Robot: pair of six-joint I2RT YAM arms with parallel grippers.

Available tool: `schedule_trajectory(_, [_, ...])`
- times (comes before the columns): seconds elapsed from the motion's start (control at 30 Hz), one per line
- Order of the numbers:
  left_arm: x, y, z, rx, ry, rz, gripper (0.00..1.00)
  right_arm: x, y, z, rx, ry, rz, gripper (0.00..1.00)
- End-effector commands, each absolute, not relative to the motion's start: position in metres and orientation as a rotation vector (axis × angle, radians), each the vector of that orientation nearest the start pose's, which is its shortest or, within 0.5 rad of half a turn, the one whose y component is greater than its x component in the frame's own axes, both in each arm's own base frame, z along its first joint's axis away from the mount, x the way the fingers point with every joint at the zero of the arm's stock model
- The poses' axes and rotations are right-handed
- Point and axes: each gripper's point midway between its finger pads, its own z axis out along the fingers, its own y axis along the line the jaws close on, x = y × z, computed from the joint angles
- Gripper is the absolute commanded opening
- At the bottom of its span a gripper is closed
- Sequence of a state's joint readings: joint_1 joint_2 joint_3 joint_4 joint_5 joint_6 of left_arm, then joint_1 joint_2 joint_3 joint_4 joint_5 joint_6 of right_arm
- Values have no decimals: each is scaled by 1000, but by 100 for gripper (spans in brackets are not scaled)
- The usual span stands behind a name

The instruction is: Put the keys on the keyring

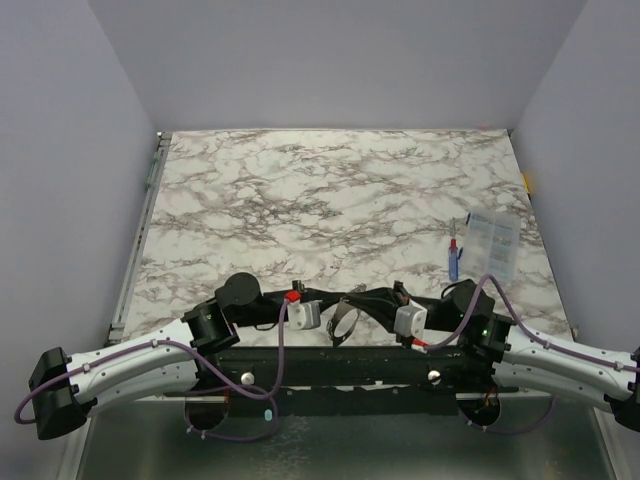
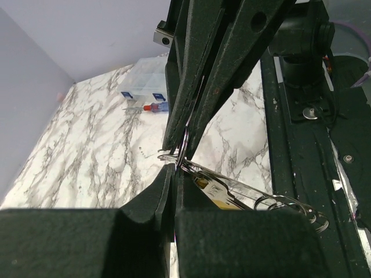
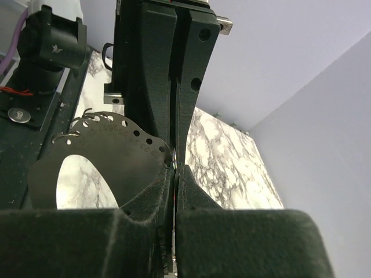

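Both grippers meet tip to tip well above the table's near edge. In the left wrist view my left gripper is shut on the keyring, a thin silvery wire loop poking out at its tips. My right gripper comes in from the opposite side, shut on the same loop. Silvery wire pins and a yellow-marked disc hang to the right of the tips, joined to the wire. In the right wrist view my right gripper pinches the wire. In the top view the disc shows between the left gripper and right gripper.
A large grey round perforated disc hangs beside the tips and shows in the top view. More wire rings hang beside the tips. A clear plastic box and a blue-and-red stick sit at the right.
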State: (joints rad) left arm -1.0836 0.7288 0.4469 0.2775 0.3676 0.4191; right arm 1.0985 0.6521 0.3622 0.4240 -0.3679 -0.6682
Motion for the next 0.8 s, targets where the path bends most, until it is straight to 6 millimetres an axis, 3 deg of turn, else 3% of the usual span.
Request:
schedule_trajectory(0.0, [107, -304, 257, 1293, 947, -803, 0, 113, 294, 269, -1283, 682, 584, 2])
schedule_trajectory(0.07, [108, -303, 258, 1289, 951, -797, 0, 114, 294, 267, -1286, 688, 581, 2])
schedule_trajectory(0.33, [114, -301, 257, 1288, 977, -763, 0, 124, 296, 248, -1354, 749, 518, 20])
schedule_trajectory(0.57, [114, -301, 257, 1297, 981, -759, 0, 136, 299, 229, -1412, 810, 453, 19])
schedule_trajectory(0.77, [113, -300, 258, 1297, 976, -757, 0, 142, 300, 217, -1446, 855, 429, 12])
